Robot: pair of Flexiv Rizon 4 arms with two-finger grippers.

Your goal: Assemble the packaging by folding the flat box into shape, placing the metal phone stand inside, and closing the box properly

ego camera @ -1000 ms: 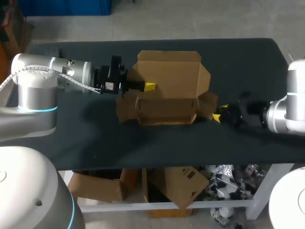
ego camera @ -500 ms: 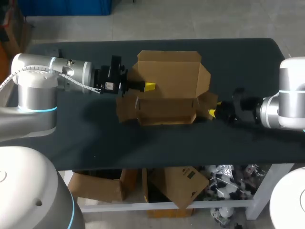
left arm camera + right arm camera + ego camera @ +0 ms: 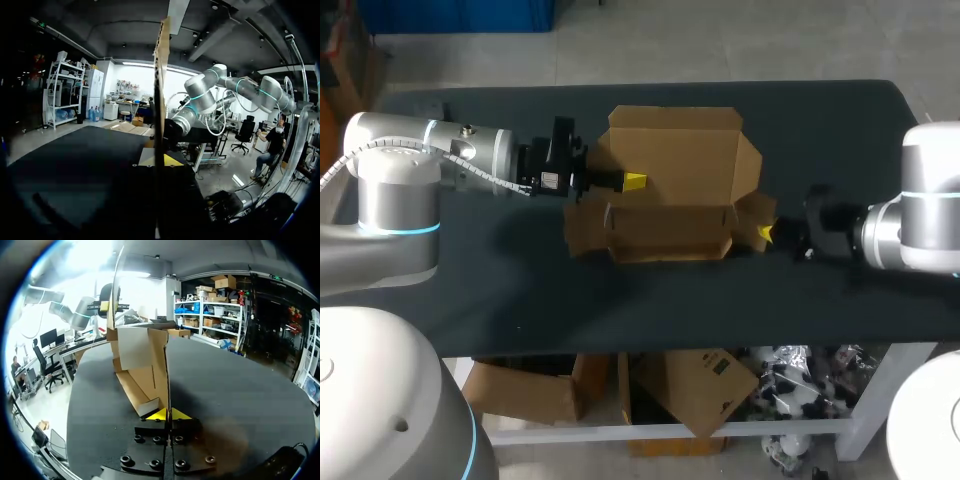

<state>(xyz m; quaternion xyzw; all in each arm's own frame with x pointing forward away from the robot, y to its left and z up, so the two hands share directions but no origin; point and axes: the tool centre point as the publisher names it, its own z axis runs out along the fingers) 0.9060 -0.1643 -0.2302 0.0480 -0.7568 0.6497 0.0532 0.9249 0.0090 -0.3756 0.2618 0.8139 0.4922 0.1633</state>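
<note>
Box (image 3: 670, 190), cardboard, half-folded with lid open, mid-counter (image 3: 520, 290). Left pincer (image 3: 634, 181) clamped on raised lid, unmoved; right pincer (image 3: 763, 235) newly advanced, now pinching right side flap. Likely ready for flap fold-in; stand not yet inside.

The dark table (image 3: 800, 130) bears a partly folded brown cardboard box (image 3: 670, 185), lying open-topped on its middle between the two sets of jaws. The left gripper (image 3: 633, 181) pinches its raised lid and the right gripper (image 3: 765, 234) its right flap.
</note>
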